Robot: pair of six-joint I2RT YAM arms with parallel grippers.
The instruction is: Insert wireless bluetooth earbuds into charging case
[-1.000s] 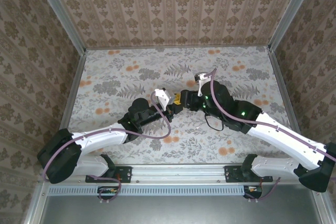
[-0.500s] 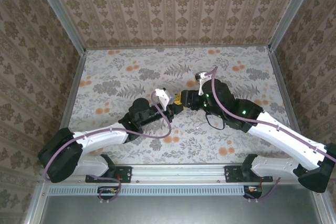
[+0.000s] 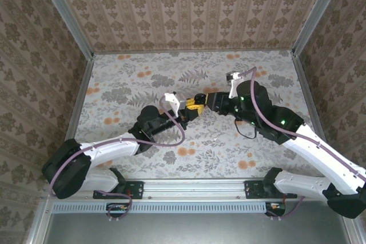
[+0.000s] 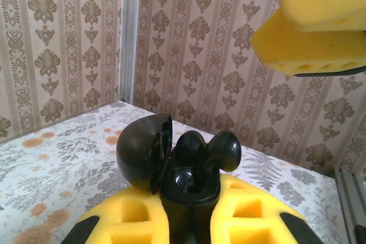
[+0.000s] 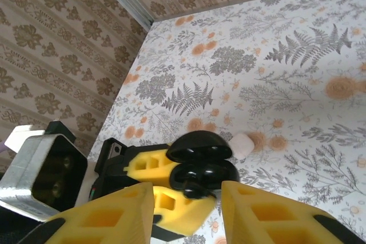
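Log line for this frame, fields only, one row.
left gripper: shut on open charging case | earbud: sticking up out of case | right gripper: open, hovers close to case

Table (image 3: 131, 84) lies open left, right and beyond the centre. Centre obstructed: left gripper (image 3: 191, 108) clamps the open black case (image 4: 191, 167), with the right gripper (image 3: 201, 100) just beside it, jaws apart. Small white object (image 5: 243, 145) on the table nearby. Walls (image 3: 189, 10) close three sides.

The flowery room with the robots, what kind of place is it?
Probably a small robot test booth, not a house: wallpaper panels between metal posts, a flowery table, and the left arm and right arm bolted to a rail.
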